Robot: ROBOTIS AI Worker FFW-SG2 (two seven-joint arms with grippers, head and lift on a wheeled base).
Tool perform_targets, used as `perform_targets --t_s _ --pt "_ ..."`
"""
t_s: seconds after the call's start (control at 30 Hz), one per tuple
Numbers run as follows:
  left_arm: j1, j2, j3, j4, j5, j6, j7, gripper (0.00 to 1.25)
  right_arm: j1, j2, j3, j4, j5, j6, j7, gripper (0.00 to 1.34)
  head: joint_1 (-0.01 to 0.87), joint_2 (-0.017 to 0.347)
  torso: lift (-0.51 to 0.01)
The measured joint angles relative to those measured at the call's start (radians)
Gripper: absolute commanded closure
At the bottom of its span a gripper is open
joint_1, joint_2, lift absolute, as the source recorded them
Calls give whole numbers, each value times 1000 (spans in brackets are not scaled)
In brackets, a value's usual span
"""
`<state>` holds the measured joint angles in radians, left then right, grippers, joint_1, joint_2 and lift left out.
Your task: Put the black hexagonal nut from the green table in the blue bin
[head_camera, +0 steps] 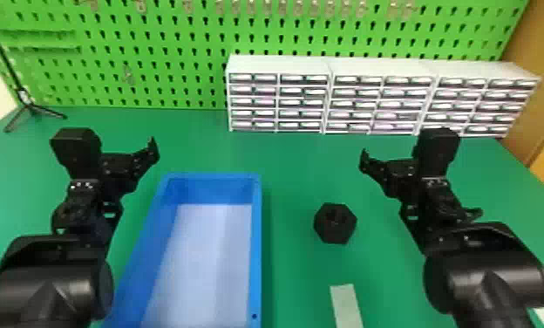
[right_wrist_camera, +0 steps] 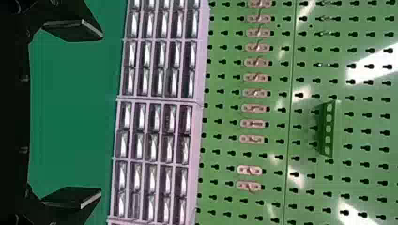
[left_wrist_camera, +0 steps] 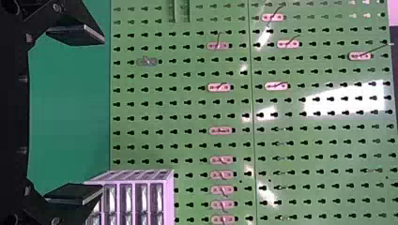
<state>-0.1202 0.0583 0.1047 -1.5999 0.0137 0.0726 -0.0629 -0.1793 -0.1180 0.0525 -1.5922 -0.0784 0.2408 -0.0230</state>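
Awaiting transfer, the nut [head_camera: 335, 223] is lying on the desk [head_camera: 301, 152], between its right edge and the bin [head_camera: 256, 244], while the left gripper [left_wrist_camera: 103, 115] and right gripper [right_wrist_camera: 101, 114] are standing empty, fingers spread, with grasping, carrying and releasing all remaining.

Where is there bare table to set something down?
Bare table lies between bin and nut, and from both back to the drawers. Crowded: the bin's left side, by the left arm.
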Motion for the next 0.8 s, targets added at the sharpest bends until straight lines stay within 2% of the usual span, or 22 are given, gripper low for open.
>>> perform_targets --t_s 0.43,0.63,0.8 --pt "-2 0 -5 0 1 0 0 163 -1 0 -3 -3 3 26 13 134 683 28 -96" --pt "-1 0 -4 0 1 0 0 167 0 -18 -14 -55 3 146 58 131 683 28 -96" --pt "-1 0 -2 0 0 1 0 167 5 -42 -31 -119 15 280 135 133 683 28 -96"
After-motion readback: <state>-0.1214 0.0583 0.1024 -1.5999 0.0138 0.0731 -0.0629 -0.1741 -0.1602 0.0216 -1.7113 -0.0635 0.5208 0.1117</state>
